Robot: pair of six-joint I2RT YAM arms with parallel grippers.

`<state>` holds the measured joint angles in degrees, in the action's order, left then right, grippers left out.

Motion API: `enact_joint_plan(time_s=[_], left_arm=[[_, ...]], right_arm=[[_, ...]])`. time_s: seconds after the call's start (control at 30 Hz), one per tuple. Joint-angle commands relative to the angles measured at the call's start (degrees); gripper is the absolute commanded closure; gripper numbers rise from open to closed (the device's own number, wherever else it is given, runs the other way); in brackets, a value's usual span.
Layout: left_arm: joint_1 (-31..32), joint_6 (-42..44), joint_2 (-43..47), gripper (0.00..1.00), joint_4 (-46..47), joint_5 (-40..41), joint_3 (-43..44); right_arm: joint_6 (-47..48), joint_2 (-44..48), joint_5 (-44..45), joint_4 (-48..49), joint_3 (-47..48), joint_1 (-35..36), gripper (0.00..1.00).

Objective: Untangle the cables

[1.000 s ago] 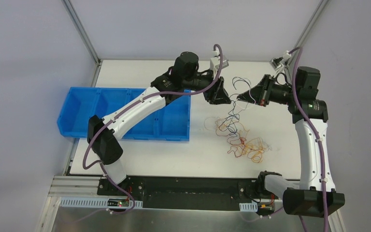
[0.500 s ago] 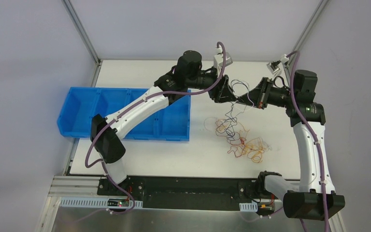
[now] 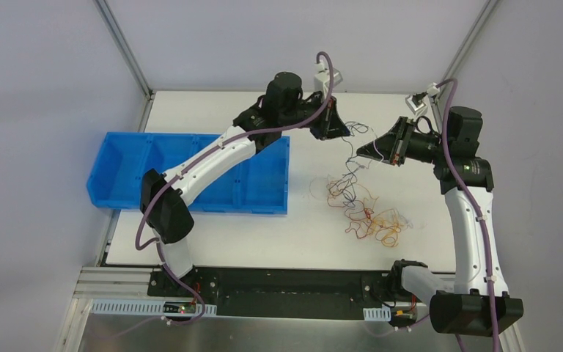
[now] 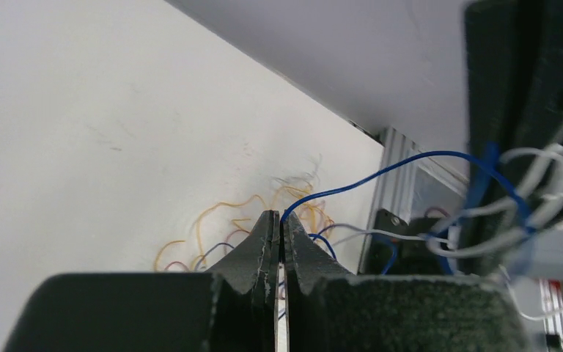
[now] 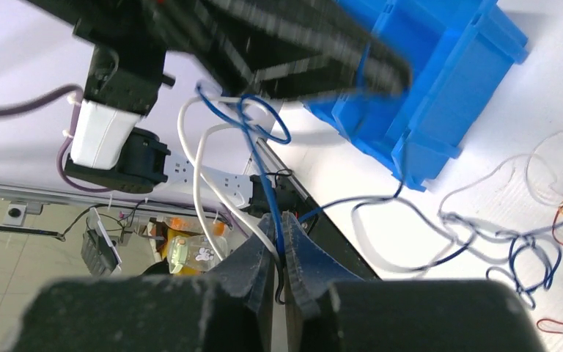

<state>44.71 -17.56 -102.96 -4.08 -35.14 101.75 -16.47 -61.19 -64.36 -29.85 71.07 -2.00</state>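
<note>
- cables: most of the thin curly wires lie in a loose heap on the white counter, to the right of the blue bin. orange, red and yellow loops sit nearest the arms, with dark strands rising out of the far side of the heap.
- a blue wire and a white wire are lifted clear of the counter and strung between the two arms.
- left tool: its wrist view shows the jaws pressed together with the blue wire coming out at the tips, so it is gripping that wire.
- right tool: also closed. the blue wire runs in between its fingers, and the white wire passes right beside them; i cannot tell if the white one is pinched too.
- step in hand, as i judge it: drawing one strand up and out of the heap with both arms, about midway, since its lower end dips into the knot.
- the next move calls for spreading the tools apart slowly with a firm pinch, watching that the heap does not rise along with the strand.
</note>
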Motion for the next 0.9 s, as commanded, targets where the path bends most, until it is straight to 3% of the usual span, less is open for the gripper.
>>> enact_joint_plan(time_s=[0.0,0.23,0.53,0.87], left_arm=[[-4.8,-6.7,-0.2,1.0,1.9,5.3,-0.3],[-8.3,-7.6,0.4,1.0,2.1,6.3,-4.8],[-18.3,-7.7,0.4,1.0,-1.2,8.4,-8.8],[-23.4,-4.5,-2.6,1.0,-1.5,8.2,-9.4]], right_arm=[[0.1,2.1,-2.5,-2.5,2.0,0.1,0.91],[-1.3,2.3,-2.7,-2.7,4.3,-2.6,1.0],[-0.8,-1.3,-13.3,-4.2,7.9,-25.6,1.0],[-1.3,-5.9,-18.1,-4.1,14.2,-37.3,1.0]])
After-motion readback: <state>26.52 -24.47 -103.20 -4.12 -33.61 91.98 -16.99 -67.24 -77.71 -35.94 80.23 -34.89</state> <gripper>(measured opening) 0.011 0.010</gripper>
